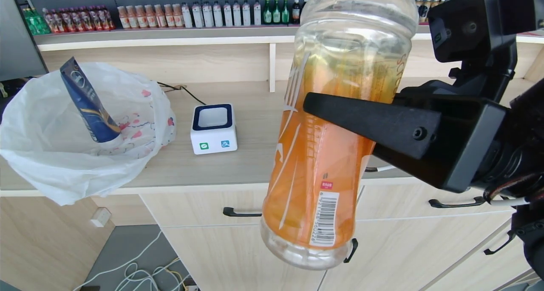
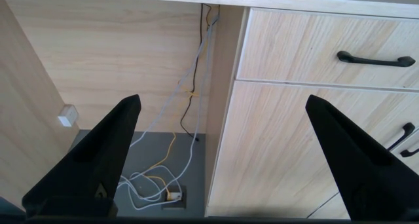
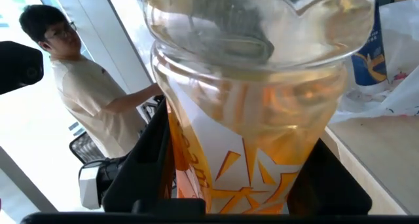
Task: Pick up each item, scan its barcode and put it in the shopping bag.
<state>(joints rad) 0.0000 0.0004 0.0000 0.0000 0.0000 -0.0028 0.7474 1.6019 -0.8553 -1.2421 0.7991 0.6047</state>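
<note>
— Where do we have the bottle (image 1: 323, 155)?
— Clamped in our right gripper (image 1: 323, 108), held up close to the head camera, to the right of the scanner (image 1: 213, 128). The cap is cut off at the top edge, and one finger is hidden behind the bottle.
— And our left gripper (image 2: 222, 101)?
— Spread wide, holding nothing, low before the drawers (image 2: 294, 47). A blue pouch (image 1: 89, 104) leans in the shopping bag (image 1: 51, 155).

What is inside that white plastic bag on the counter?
A blue packet leans tilted inside the shopping bag, its top poking above the rim. Nothing else shows in there, but the crumpled folds hide the bag's bottom.
</note>
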